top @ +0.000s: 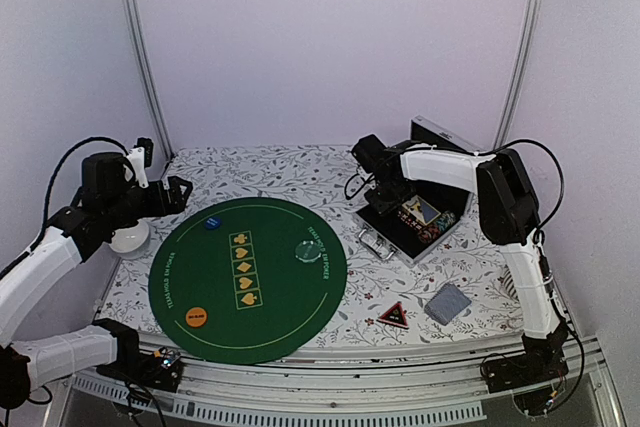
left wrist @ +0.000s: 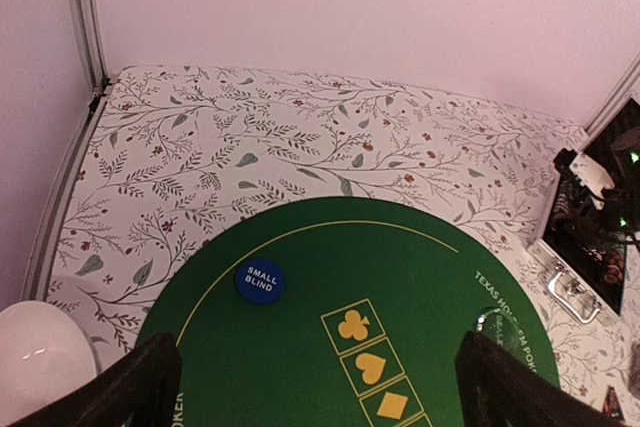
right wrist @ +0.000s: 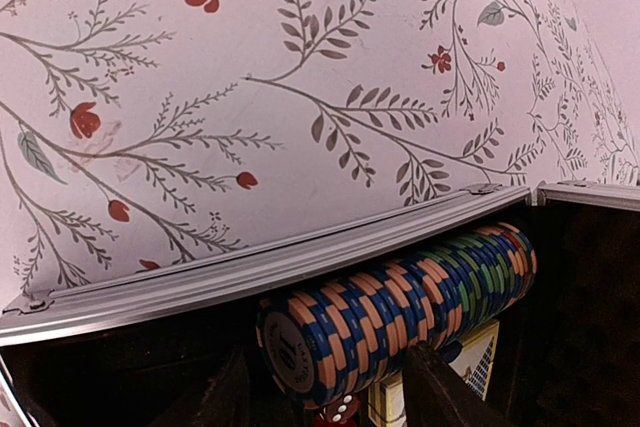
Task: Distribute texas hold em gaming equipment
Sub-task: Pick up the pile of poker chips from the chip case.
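A: Left pincer (left wrist: 325, 387), state?
B: Released. Jaws wide apart, nothing btwn them, touching nothing. It hangs above the far-left edge of the round green felt poker mat (top: 300, 317). Below it, on the mat, lies a small blue disc printed SMALL BLIND (left wrist: 260, 281). The white ribbed cup (left wrist: 35, 357) sits just off the mat's left edge, on the floral tablecloth (left wrist: 250, 147).
A: Right pincer (right wrist: 328, 352)?
B: Down inside the open aluminium case (top: 385, 245), far right of the table. Jaws abt half open. One finger (right wrist: 215, 402) is just left of the near end of a lying row of orange-, blue- and green-striped poker chips (right wrist: 420, 292). The other cuts in further along the row, so a few chips sit btwn the two. Whether the pads press those chips or only bracket them, can't tell. The row lies along the case's metal rim, w/ a red die (right wrist: 340, 409) w/ white pips just below its near end.
A: Rest of the equipment?
B: On the mat, the clear disc (top: 307, 250) is right of the column of yellow suit boxes, and the orange disc (top: 197, 316) is near-left. Off the mat, on the cloth near-right, is the red-black triangle token (top: 393, 315). Just right of it is a grey-blue-backed stack of playing cards (top: 448, 303). Both lie nearer than the case and apart from it.
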`<act>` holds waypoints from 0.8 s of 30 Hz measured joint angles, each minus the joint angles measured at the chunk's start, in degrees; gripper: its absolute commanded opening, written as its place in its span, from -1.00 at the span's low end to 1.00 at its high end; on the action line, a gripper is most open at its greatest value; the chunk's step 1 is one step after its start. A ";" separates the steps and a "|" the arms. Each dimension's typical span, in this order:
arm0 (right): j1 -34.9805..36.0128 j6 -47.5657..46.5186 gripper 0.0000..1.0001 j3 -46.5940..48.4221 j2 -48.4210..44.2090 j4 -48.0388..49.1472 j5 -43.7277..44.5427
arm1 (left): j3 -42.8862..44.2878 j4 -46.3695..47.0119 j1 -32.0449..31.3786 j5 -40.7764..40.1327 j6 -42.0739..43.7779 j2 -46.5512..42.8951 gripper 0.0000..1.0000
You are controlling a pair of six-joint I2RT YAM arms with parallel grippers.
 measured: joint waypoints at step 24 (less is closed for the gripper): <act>-0.42 -0.59 -0.03 1.90 -0.11 -1.20 -2.32 | 0.00 0.17 0.02 0.26 -0.02 0.09 0.96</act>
